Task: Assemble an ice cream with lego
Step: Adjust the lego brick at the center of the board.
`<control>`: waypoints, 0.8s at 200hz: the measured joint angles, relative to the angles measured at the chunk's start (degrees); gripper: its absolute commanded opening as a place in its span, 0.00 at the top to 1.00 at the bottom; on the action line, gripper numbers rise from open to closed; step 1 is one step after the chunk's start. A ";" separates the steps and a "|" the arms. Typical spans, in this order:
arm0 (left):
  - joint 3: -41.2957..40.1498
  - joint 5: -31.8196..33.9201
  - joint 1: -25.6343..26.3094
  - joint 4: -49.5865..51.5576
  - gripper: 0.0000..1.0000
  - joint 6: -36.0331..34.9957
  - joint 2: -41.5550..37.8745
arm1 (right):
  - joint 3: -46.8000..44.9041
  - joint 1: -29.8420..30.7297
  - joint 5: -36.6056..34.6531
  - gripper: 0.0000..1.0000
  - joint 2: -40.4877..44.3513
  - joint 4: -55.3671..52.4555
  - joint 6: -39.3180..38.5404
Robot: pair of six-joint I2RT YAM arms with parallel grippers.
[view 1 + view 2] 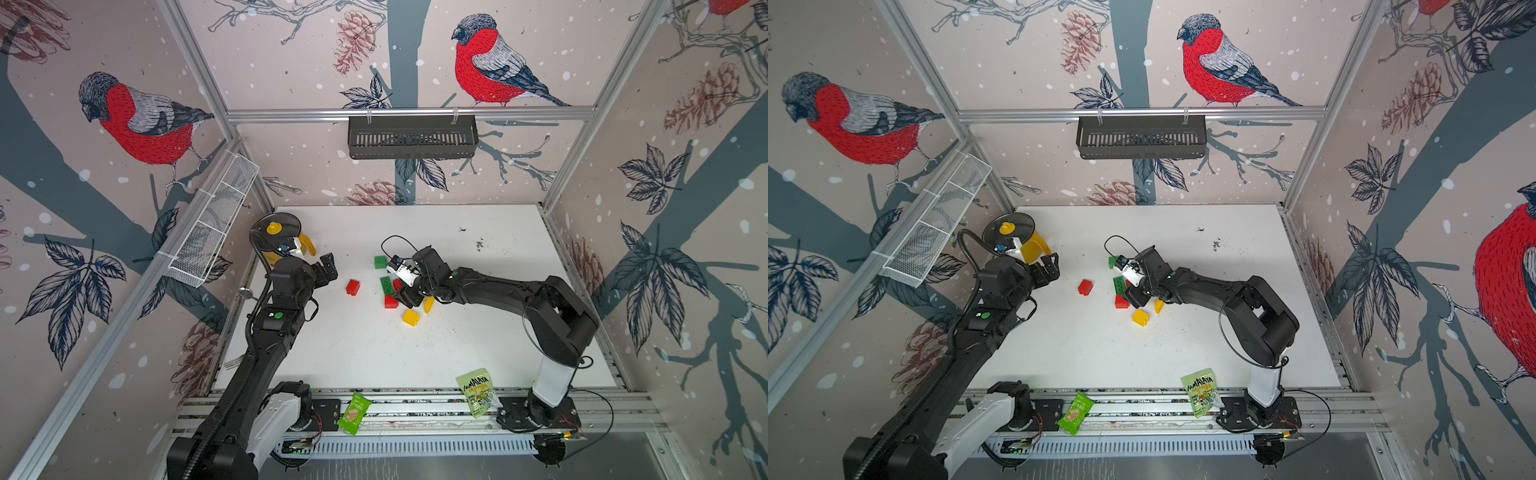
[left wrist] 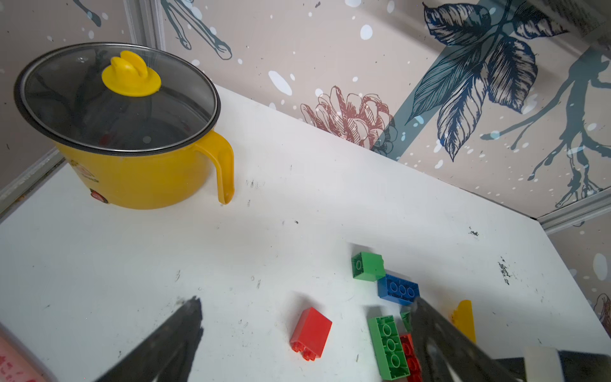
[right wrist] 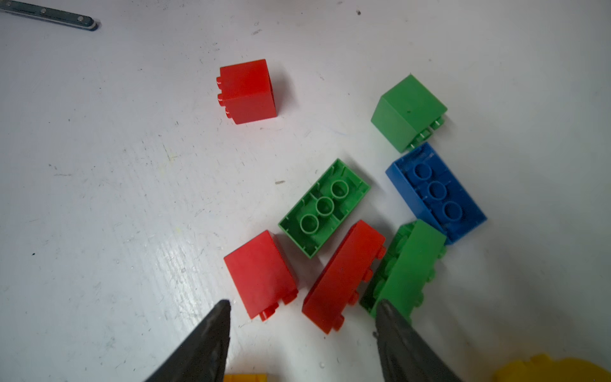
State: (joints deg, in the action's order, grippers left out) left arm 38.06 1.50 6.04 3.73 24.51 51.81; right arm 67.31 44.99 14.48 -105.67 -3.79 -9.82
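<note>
L gripper (image 1: 327, 271) wide open, hovering, R gripper (image 3: 302, 304) open, tilted down, low

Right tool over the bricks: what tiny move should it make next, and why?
Probably ease the right tool down and close on the long red brick: its jaws are open and empty, that brick's end lies between them, though the nearer small red brick sits close too.

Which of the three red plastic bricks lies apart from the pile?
The small red brick lying alone toward the left gripper; the other two lie among the green bricks.
</note>
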 measured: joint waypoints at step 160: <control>1.84 -0.02 -2.12 3.45 0.03 -0.52 2.21 | 2.27 3.34 2.16 0.37 -6.91 -3.87 -5.09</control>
State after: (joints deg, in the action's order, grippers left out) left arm 39.90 1.48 3.92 7.18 23.99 54.02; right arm 69.58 48.34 16.64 -112.57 -7.66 -14.92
